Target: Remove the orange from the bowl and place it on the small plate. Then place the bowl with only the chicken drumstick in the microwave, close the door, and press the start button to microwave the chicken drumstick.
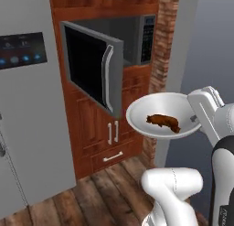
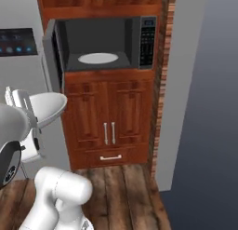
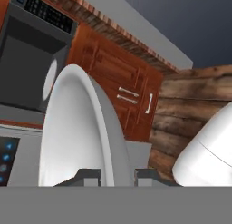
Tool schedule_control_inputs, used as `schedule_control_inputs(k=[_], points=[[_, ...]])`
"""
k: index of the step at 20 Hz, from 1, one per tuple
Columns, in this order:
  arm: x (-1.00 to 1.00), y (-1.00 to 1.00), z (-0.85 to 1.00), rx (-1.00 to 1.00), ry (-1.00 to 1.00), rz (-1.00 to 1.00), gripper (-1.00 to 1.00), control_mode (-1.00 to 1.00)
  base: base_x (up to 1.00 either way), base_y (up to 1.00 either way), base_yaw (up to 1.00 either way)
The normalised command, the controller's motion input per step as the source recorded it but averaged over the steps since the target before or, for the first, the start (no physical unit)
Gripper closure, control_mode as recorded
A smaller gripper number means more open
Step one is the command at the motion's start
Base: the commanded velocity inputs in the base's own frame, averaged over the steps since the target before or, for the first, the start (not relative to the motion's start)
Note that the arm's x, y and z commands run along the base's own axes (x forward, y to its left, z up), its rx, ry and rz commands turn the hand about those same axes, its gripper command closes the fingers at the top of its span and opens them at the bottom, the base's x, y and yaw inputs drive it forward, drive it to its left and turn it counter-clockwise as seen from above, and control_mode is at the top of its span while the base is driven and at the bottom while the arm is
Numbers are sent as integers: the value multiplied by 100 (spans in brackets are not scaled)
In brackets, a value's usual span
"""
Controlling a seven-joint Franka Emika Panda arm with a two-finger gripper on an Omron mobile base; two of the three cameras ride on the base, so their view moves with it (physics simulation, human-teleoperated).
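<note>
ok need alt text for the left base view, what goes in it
A white robot arm holds a shallow white bowl by its right rim, with a brown chicken drumstick lying inside. Behind and to the left, the microwave is set in wooden cabinets, its door swung wide open toward the camera.

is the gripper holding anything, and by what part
Yes: the gripper holds the bowl by its rim, with the chicken drumstick inside.
</note>
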Motion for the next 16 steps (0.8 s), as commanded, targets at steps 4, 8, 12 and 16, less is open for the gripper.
schedule_control_inputs(k=[4,8,12,16], points=[[0,0,0,0,0,0,100,100,0,-93,0],[0,0,0,0,0,0,100,100,28,-65,0],[0,0,0,0,0,0,100,100,77,-33,5],[0,0,0,0,0,0,100,100,67,-23,15]])
